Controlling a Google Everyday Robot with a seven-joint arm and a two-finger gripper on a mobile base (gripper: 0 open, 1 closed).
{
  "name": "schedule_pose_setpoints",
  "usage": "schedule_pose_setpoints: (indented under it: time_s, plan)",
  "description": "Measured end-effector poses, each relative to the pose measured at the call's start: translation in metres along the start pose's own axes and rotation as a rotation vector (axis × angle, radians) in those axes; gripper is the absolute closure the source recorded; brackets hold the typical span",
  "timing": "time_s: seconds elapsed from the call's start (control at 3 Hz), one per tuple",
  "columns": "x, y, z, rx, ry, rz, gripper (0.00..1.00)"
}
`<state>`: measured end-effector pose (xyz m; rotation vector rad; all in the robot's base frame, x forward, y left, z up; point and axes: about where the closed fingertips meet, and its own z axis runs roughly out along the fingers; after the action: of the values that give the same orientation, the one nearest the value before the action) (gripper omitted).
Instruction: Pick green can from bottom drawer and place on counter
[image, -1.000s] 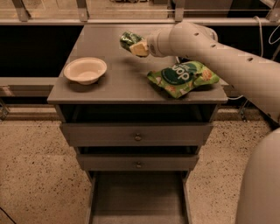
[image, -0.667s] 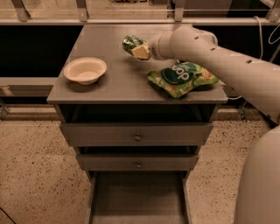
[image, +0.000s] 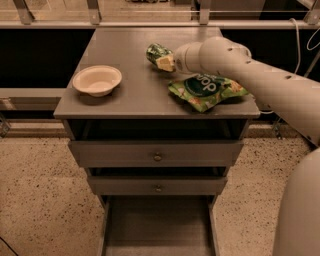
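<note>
The green can (image: 156, 51) lies tilted at the back middle of the counter (image: 130, 95), low over or on its surface; I cannot tell which. My gripper (image: 163, 60) reaches in from the right and is opening at the can, one pale fingertip (image: 165, 63) showing against the can's near end. The white arm stretches back to the right edge of the view. The bottom drawer (image: 157, 227) stands pulled open under the cabinet, and its grey floor is bare.
A cream bowl (image: 97, 80) sits on the left side of the counter. A flat green snack bag (image: 206, 90) lies on the right side, just under my arm. Two shallower drawers with round knobs (image: 157, 157) are partly pulled out.
The gripper with the can has shifted slightly to the right and lower toward the counter. Bowl, bag and drawers have not moved.
</note>
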<state>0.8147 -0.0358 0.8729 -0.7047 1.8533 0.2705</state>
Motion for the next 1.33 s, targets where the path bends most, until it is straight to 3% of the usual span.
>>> schedule_pose_setpoints:
  time_s: [0.33,0.67,1.0,1.33]
  plan:
    - [0.0,0.002,0.001,-0.009,-0.003,0.001,0.01]
    - [-0.002,0.004,0.001,-0.039,-0.024,0.006,0.0]
    - [-0.003,0.001,-0.007,-0.118,-0.07,0.018,0.0]
    - [-0.023,0.009,-0.018,-0.201,-0.132,-0.068,0.0]
